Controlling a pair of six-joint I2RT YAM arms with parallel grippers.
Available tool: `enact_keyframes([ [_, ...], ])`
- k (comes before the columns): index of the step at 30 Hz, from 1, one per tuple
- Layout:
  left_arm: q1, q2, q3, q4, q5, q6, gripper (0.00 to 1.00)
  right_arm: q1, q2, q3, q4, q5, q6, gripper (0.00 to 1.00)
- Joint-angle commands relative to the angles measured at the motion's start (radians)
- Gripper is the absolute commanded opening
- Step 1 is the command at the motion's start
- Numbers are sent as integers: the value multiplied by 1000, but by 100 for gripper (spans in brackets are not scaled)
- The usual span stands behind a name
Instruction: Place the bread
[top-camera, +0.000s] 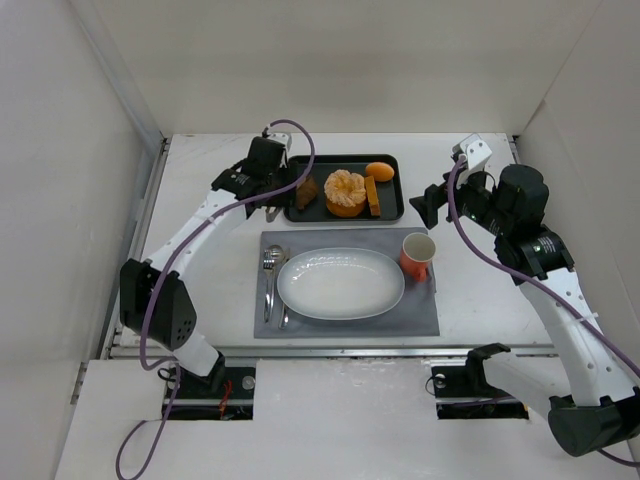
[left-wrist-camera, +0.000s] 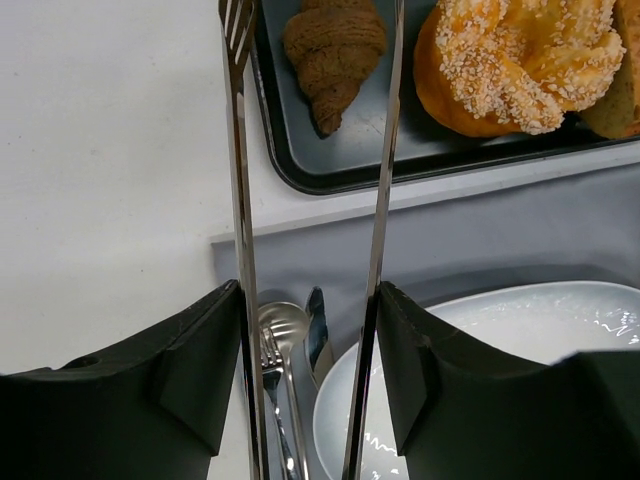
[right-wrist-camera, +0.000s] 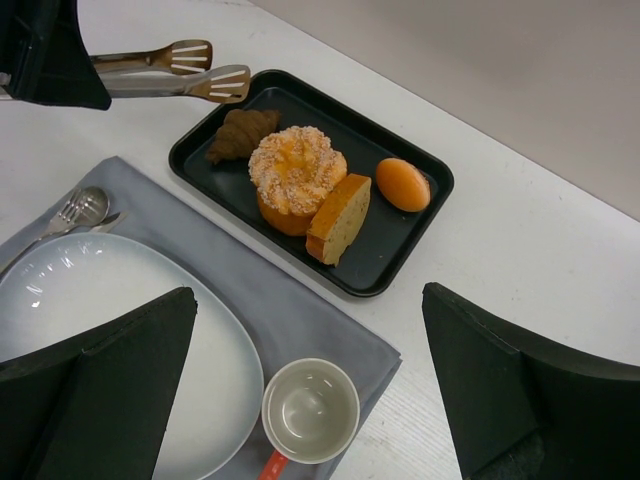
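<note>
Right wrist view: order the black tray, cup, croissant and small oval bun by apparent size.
1. black tray
2. cup, though it sits nearest the camera
3. croissant and small oval bun look alike; not ranked

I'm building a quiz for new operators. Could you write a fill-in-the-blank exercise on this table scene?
1. The left gripper holds a pair of metal ____.
2. The bread lies in the black ____.
3. The white plate has ____ on it.
4. The right gripper is empty, its jaws ____.

Missing words: tongs; tray; nothing; open.
</note>
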Motion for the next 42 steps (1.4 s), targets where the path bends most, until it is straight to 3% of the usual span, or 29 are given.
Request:
enact_keyframes([
  [1, -3, 10, 35, 3, -21, 17, 50, -2, -10, -1, 44, -16, -11, 100],
  [42, -31, 139, 45, 22, -21, 26, 50, -2, -10, -10, 44, -16, -11, 100],
])
